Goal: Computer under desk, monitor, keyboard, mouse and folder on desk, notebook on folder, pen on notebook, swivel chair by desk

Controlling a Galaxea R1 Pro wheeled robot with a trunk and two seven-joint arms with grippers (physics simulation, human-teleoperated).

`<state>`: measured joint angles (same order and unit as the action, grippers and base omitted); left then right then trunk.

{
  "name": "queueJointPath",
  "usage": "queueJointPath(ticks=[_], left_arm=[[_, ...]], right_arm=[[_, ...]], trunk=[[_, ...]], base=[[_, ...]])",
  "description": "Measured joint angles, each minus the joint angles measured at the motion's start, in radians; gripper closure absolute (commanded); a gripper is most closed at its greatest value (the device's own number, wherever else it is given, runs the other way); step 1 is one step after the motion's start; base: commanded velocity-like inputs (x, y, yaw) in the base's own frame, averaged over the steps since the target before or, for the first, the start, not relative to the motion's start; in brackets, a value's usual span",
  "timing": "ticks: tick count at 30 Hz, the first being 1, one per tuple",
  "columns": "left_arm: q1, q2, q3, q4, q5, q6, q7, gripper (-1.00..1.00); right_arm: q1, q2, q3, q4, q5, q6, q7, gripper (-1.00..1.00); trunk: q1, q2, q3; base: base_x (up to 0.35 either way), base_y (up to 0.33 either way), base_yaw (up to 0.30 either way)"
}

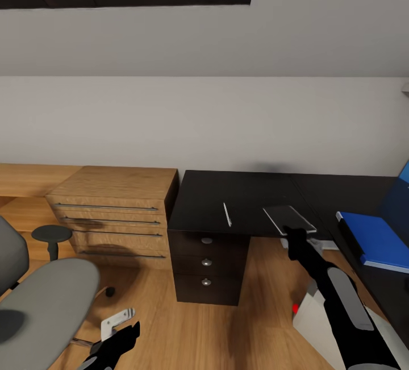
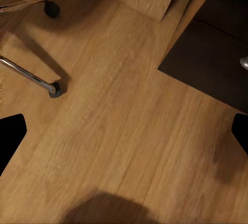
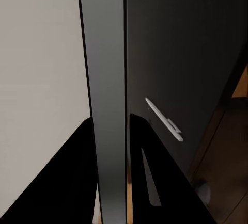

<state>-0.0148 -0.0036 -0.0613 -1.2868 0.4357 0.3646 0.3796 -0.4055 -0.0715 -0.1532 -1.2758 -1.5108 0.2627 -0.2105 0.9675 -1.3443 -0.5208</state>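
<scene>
Right gripper (image 1: 293, 232) is clamped on a flat grey-black slab at the desk (image 1: 238, 196) edge; pen (image 1: 227, 214) lies left; stacking remains.

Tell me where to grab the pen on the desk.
Take the pen across its middle, coming straight down from above: it is thin and lies flat on the black desk, lengthwise front to back, so close the gripper across its narrow width. Open desktop lies around it.
</scene>
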Motion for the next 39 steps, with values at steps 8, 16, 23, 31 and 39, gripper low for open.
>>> queueJointPath(ticks=[8, 16, 23, 31, 39], left_arm=[[0.001, 0.000, 0.000, 0.028, 0.002, -0.165, -0.001, -1.00], [0.001, 0.000, 0.000, 0.036, 0.002, -0.178, -0.001, -1.00], [0.001, 0.000, 0.000, 0.038, 0.002, -0.180, -0.001, -1.00], [0.001, 0.000, 0.000, 0.053, 0.002, -0.181, -0.001, -1.00], [0.001, -0.001, -0.004, 0.063, 0.002, -0.181, -0.002, -1.00]], right_arm=[[0.001, 0.000, -0.048, 0.004, -0.002, 0.005, 0.000, 1.00], [0.001, 0.000, -0.103, 0.007, -0.001, 0.004, 0.000, 1.00], [0.001, 0.000, -0.172, 0.007, -0.004, 0.005, 0.000, 1.00], [0.001, -0.001, -0.203, 0.007, -0.003, 0.005, 0.000, 1.00], [0.001, -0.001, -0.206, 0.006, -0.003, 0.005, 0.001, 1.00]], trunk=[[0.000, 0.000, 0.000], [0.000, 0.000, 0.000], [0.000, 0.000, -0.001], [0.000, 0.000, -0.004], [0.000, 0.000, -0.008]], base=[[0.000, 0.000, 0.000], [0.000, 0.000, 0.000], [0.000, 0.000, -0.065], [0.000, 0.000, -0.217], [0.000, 0.000, -0.244]])
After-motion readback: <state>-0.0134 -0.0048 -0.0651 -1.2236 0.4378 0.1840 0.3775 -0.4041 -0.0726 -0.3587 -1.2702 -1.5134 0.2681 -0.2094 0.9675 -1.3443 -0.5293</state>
